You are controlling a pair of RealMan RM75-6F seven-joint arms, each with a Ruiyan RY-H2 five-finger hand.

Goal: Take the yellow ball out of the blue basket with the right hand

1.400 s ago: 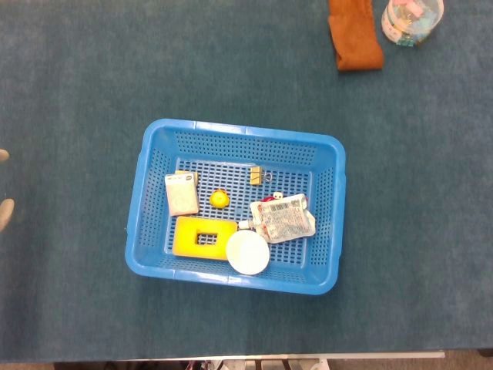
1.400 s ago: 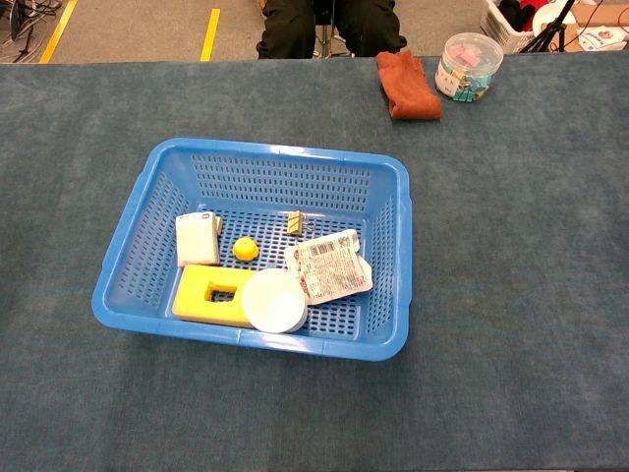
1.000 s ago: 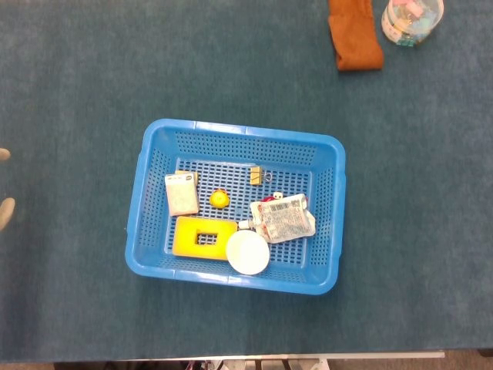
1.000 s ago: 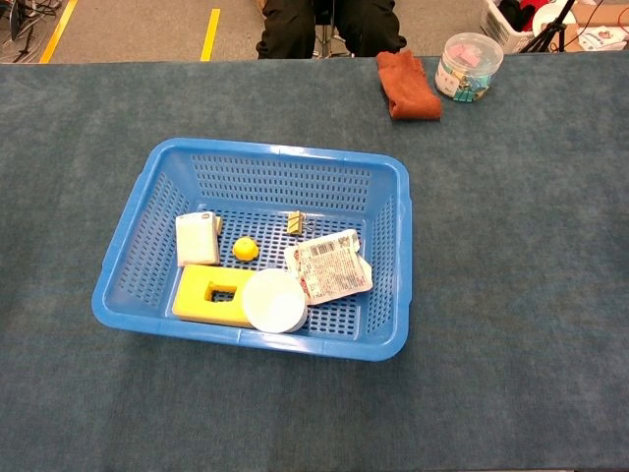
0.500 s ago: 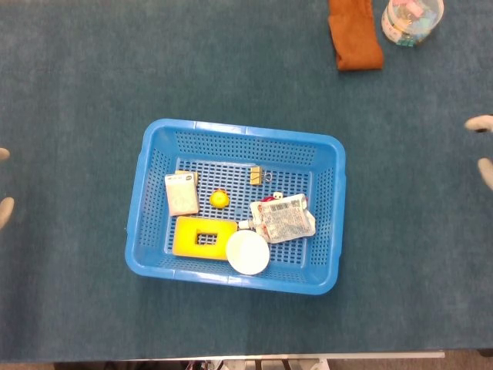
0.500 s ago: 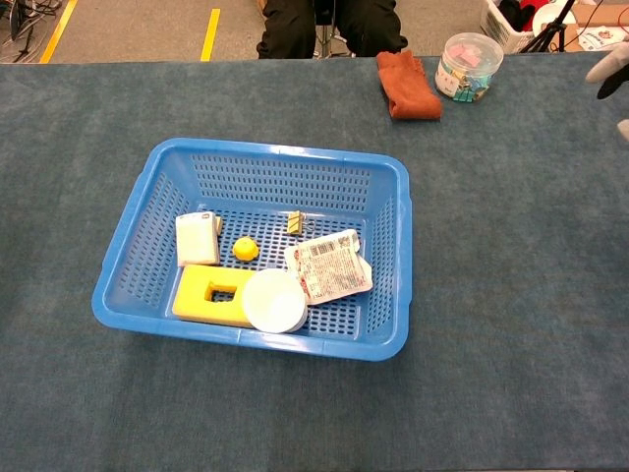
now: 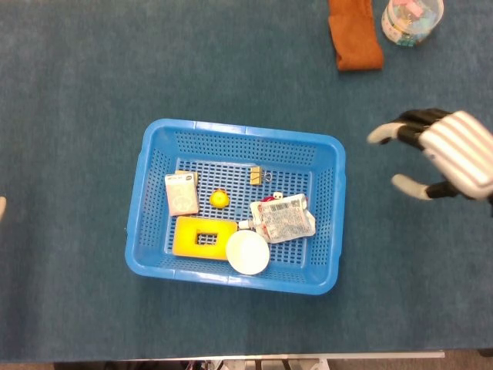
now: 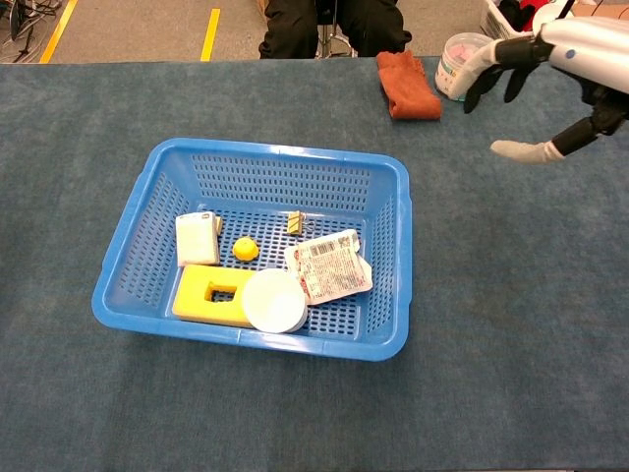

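A small yellow ball lies on the floor of the blue basket, between a white packet and a printed pouch. My right hand hovers above the table to the right of the basket, fingers spread, holding nothing. It is well apart from the ball. Of my left hand only a pale fingertip shows at the left edge of the head view.
The basket also holds a white packet, a yellow block with a slot, a white round lid, a printed pouch and a binder clip. A brown cloth and a clear jar sit at the back right.
My right hand has come in from the right edge toward the basket and now shows in part. The left hand has drawn further out at the left edge. The basket's contents have not moved.
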